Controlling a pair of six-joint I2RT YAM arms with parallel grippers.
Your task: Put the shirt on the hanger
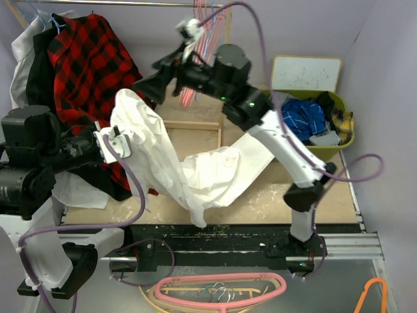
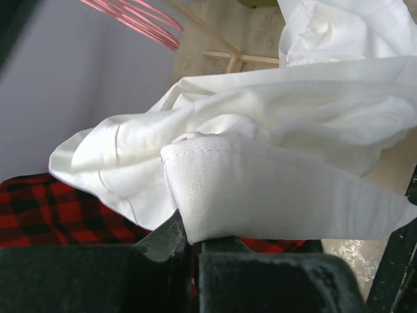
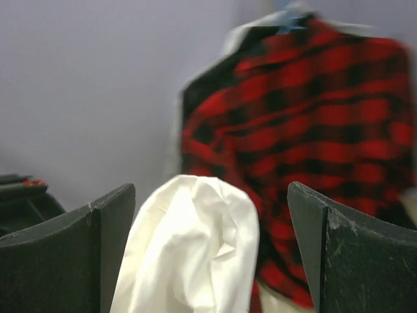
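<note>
You are holding the shirt up between the two arms. Its upper end is hanging from your left tool, and the rest is draping down across the desk toward the right arm's base. Your left tool is clenched on a stitched, folded edge of the cloth, probably the collar or the front band. Your right tool is standing released, with a rounded bunch of white cloth between its jaws but not pinched.

To do this step well, I judge that you should be easing the right tool forward until the cloth sits deep between the jaws. Close on an edge rather than a loose wad, so the neck opening is spreading between the two grips. Steer clear of the plaid shirt just behind.

The overhead view alone is showing the whole drape, while the pink hangers on the rail are showing in the left wrist view too. Only the left wrist view is showing the seam in the grip, and the right wrist and overhead views are both showing the open gap. I cannot pick out the hanger meant for this shirt in any view.
</note>
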